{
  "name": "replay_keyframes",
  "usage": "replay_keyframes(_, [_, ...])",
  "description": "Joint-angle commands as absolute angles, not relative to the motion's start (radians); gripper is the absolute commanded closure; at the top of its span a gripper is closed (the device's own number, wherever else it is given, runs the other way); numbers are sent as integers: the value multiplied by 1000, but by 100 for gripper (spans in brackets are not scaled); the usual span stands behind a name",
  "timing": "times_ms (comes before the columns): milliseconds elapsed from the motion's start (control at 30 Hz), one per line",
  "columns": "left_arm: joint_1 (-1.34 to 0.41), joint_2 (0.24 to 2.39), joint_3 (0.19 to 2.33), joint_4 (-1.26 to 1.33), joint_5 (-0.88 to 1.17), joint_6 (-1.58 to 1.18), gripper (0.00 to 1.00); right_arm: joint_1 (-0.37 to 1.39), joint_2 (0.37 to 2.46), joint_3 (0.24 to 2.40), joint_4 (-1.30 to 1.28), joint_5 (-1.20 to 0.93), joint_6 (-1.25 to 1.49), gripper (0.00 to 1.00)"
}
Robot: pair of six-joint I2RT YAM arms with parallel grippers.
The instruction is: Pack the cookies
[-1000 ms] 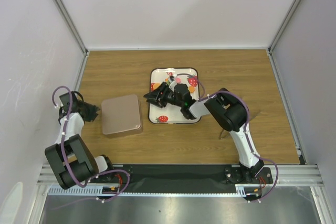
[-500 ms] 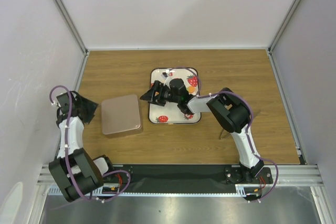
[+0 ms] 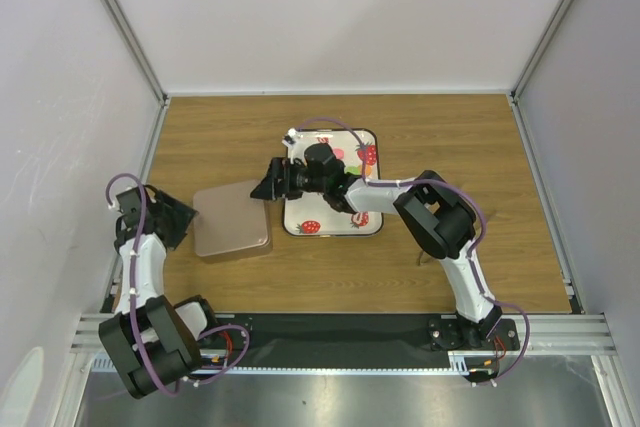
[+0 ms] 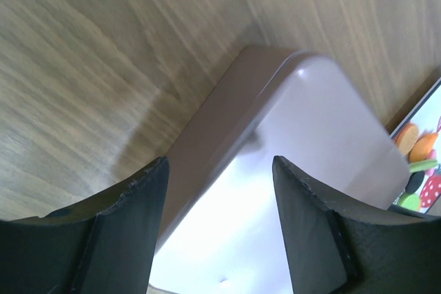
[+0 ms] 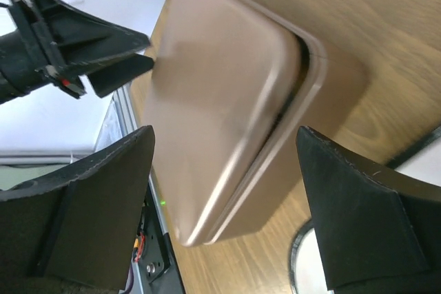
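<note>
Top external view: a wooden desk holds a lidded box, centre left, and a tray, centre. The left gripper and right gripper flank the box, spread, empty. No cookies lie on the tray, only printed fruit.

A wood-grain worktop is seen, closed in by white walls at the left, far and right sides and edged by a metal rail on the near side. Two things are found lying directly on it. A flat, square, pinkish-brown tin with rounded corners is placed left of the middle. A white, black-rimmed tray printed with strawberries is set just beside it to the right, slightly farther back, with a narrow strip of wood left between them.
</note>
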State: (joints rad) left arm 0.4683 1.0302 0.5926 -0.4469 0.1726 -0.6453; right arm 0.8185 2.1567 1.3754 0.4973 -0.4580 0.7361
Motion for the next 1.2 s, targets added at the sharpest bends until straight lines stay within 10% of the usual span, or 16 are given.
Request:
replay_keyframes(0, [451, 1002, 578, -445, 196, -617, 32, 838, 2137, 1457, 445, -469, 672, 11])
replay_keyframes(1167, [377, 1146, 684, -413, 203, -612, 37, 877, 2230, 1646, 121, -328, 586, 25])
